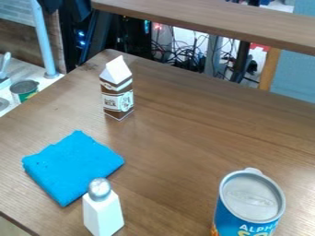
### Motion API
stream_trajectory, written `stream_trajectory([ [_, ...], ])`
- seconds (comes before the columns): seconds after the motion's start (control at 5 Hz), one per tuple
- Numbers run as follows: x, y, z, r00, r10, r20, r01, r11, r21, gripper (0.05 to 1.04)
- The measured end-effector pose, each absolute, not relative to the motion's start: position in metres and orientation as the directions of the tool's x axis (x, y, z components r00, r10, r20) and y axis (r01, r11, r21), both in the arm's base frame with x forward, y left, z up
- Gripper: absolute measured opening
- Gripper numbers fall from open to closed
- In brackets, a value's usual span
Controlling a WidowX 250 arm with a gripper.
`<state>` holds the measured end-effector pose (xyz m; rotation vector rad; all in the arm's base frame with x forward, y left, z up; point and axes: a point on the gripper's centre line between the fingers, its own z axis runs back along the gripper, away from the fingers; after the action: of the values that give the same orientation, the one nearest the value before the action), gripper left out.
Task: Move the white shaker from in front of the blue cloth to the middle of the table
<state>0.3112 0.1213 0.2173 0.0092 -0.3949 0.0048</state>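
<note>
Blue cloth, carton, shaker and can being borne by a table.
The cloth is being partly hidden by the shaker, the carton standing beyond, the can well apart; how the jaws are being held, and their place relative to these things, cannot be told.

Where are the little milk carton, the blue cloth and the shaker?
Carton [118,92]: camera view, on its front side.
Blue cloth [72,165]: camera view, on its folded top.
Shaker [102,213]: camera view, on its white body.
</note>
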Motion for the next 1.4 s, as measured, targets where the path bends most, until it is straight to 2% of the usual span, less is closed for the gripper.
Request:
stream_trajectory([
  [0.2, 0.309, 0.119, 0.206, 0.934, 0.005, 0.356, -0.002, 1.000, -0.009, 1.004],
  [0.4, 0.293, 0.084, 0.186, 0.929, -0.085, 0.360, 0.113, 0.992, -0.056, 1.004],
  [0.6, 0.276, 0.034, 0.168, 0.916, -0.188, 0.356, 0.216, 0.975, -0.042, 1.004],
  [0.8, 0.257, 0.002, 0.162, 0.904, -0.258, 0.342, 0.287, 0.957, -0.034, 1.004],
  [1.0, 0.228, -0.029, 0.159, 0.906, -0.322, 0.275, 0.346, 0.937, -0.043, 1.004],
  [1.2, 0.201, -0.035, 0.150, 0.910, -0.365, 0.197, 0.378, 0.925, -0.032, 1.004],
  [1.4, 0.179, -0.026, 0.125, 0.897, -0.406, 0.173, 0.418, 0.908, -0.038, 1.004],
])
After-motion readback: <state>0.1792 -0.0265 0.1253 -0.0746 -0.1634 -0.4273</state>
